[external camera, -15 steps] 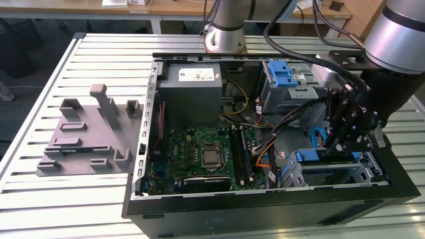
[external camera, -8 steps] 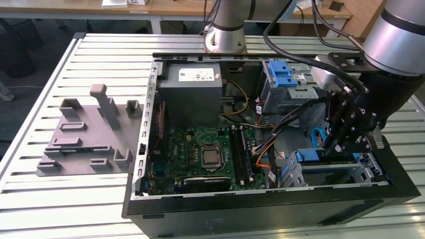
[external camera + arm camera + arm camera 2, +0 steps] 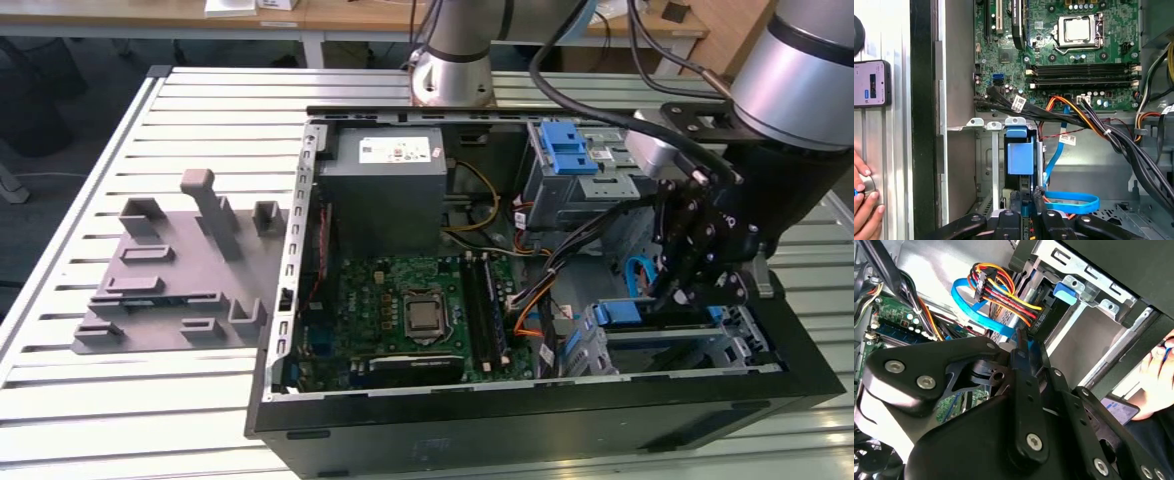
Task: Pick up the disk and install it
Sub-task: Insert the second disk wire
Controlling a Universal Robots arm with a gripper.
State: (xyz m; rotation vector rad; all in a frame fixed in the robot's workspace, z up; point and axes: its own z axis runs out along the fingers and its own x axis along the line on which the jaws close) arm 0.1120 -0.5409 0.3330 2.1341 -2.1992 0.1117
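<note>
The flat disk in its blue plastic bracket (image 3: 1020, 165) is clamped edge-on by the black gripper (image 3: 1026, 207), down inside the silver drive cage (image 3: 985, 165).

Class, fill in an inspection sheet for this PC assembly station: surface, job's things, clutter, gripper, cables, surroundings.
Surface: slatted metal table.
Job's things: disk, blue-framed, stands in the drive cage of the open computer case.
Clutter: grey fixture beside the case, on the exterior view's left.
Gripper: gripper clamped on the disk's edge, down inside the case.
Cables: blue flat cable looped beside the disk; black bundle crossing the motherboard.
Surroundings: a person's hand and a phone on the table.
</note>
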